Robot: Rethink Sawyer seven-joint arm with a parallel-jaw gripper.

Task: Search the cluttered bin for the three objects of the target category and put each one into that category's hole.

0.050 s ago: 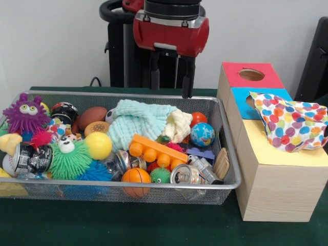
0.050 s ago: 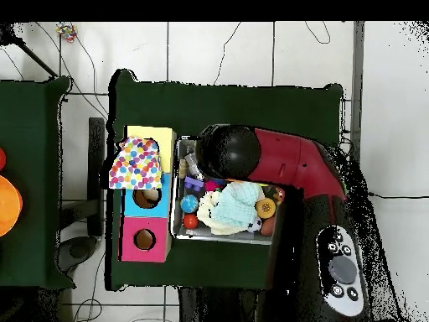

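The gripper point(image 1: 171, 72) hangs above the near part of the wire mesh bin point(image 1: 228, 154), its two black fingers point(image 1: 188, 77) apart and holding nothing; in the bin a mint knitted cloth point(image 1: 138, 122) lies mid-back, with a globe ball point(image 1: 202, 134) at its 3 o'clock, an orange toy brick point(image 1: 156, 148) at 5 o'clock and a yellow ball point(image 1: 98, 145) at 8 o'clock; right of the bin stands the wooden box point(image 1: 266, 189); its red hole point(image 1: 251, 75) is open, and a polka-dot cloth point(image 1: 289, 123) partly covers the blue hole point(image 1: 250, 101).
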